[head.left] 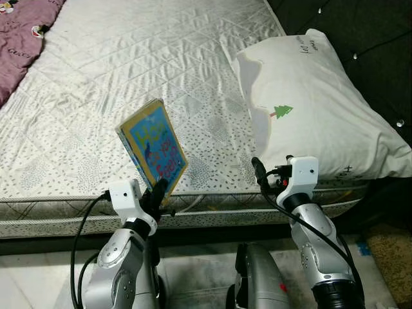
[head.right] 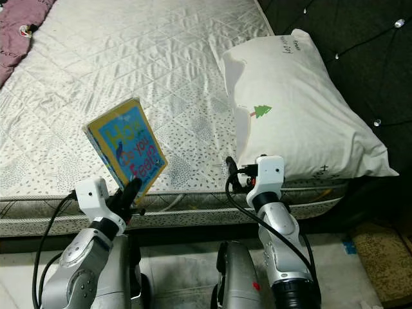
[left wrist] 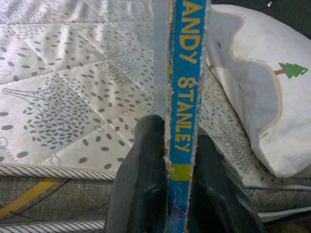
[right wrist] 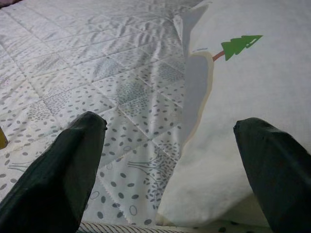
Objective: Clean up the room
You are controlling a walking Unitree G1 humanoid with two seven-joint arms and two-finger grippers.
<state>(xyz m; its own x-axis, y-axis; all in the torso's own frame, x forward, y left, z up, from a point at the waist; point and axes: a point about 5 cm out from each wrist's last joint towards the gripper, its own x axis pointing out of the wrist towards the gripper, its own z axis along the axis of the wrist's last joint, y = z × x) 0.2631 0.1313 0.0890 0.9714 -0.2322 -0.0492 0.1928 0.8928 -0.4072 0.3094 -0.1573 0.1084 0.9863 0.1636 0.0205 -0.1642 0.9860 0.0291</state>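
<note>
A blue and yellow picture book [head.left: 153, 149] stands tilted above the near edge of the mattress [head.left: 129, 71]. My left gripper [head.left: 159, 191] is shut on the book's lower corner. In the left wrist view the blue spine [left wrist: 187, 87] with yellow letters sits clamped between the two black fingers [left wrist: 141, 184]. My right gripper [head.left: 262, 172] hangs open at the mattress edge, just in front of the white pillow [head.left: 315, 103]. In the right wrist view its fingers [right wrist: 68, 170] frame the pillow's corner [right wrist: 228, 160] with nothing between them.
A purple patterned blanket [head.left: 22, 38] lies at the far left of the bed. A dark tufted headboard [head.left: 367, 32] stands to the right. A brown rug [head.left: 389, 257] lies on the floor at the lower right. The mattress middle is bare.
</note>
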